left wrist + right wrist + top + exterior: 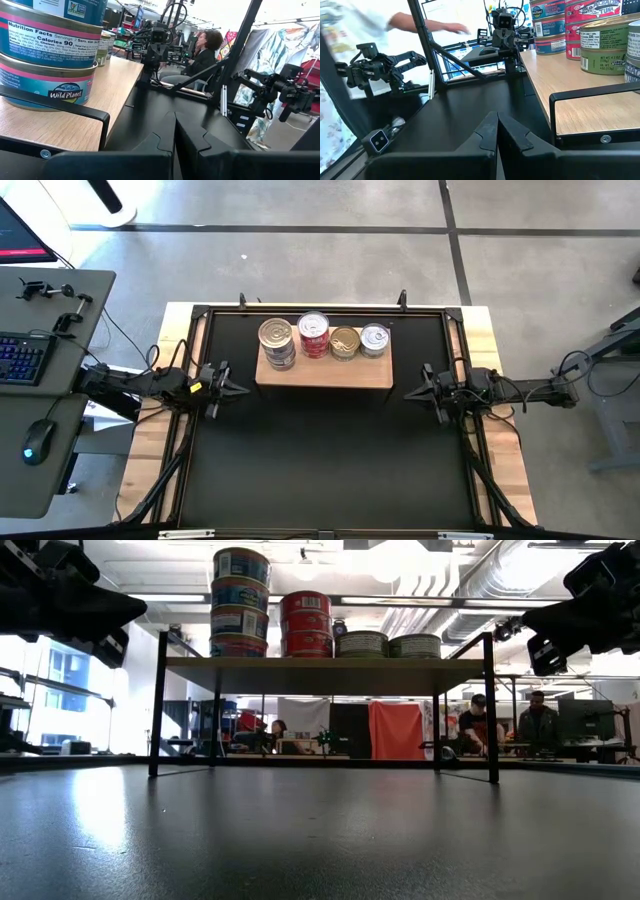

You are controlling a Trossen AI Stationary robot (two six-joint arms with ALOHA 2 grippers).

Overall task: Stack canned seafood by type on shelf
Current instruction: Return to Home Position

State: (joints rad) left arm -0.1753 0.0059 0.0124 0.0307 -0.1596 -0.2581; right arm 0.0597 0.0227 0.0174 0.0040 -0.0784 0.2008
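shelf (325,375) lengthwise left-right, cans (313,335) upright

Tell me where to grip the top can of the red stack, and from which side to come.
Take the top red can by its round side wall, probably best coming straight down from above. It stands upright with its flat lid up. The taller blue stack stands close beside it along the row, so pinch it front to back, where the shelf is bare.
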